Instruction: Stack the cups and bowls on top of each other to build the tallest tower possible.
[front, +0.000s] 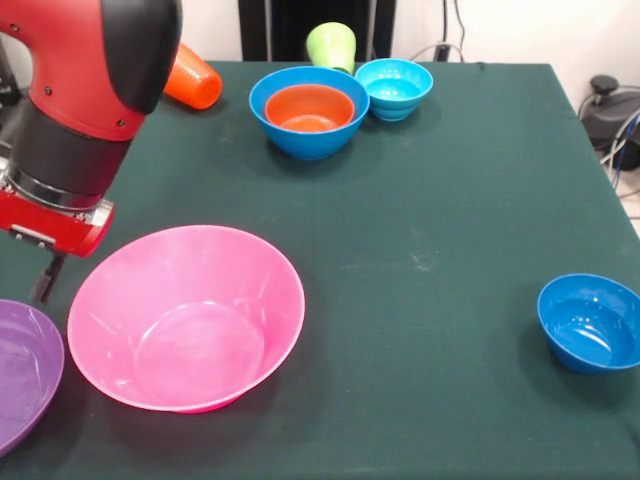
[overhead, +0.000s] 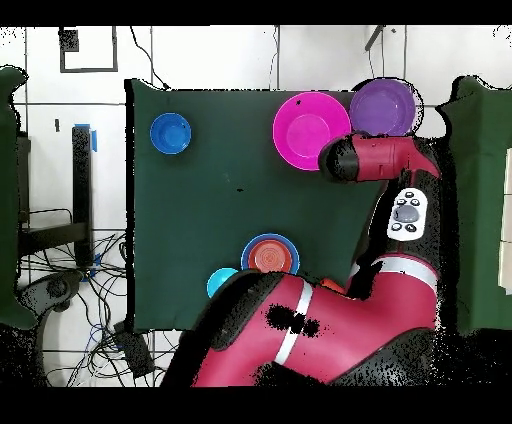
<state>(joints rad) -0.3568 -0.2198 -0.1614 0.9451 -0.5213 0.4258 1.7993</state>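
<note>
A huge pink bowl (front: 185, 315) sits near the front left, and a shallow purple bowl (front: 25, 370) lies beside it at the left edge. My gripper (front: 45, 280) hangs just above the table between the two, mostly hidden under the red wrist. At the far side a small orange bowl (front: 309, 108) is nested in the medium blue bowl (front: 300, 142). The cyan bowl (front: 394, 88) touches it on the right. Behind them is the lime green cup (front: 332, 45). The orange ribbed cup (front: 192, 78) lies on its side, and the dark blue bowl (front: 590, 322) stands alone at the right.
From above, the arm (overhead: 385, 160) reaches over the pink bowl (overhead: 311, 130) and purple bowl (overhead: 382, 105), and its lower part covers the cyan bowl (overhead: 220, 282) partly. Cables and a dark device (front: 605, 105) lie off the table's right edge.
</note>
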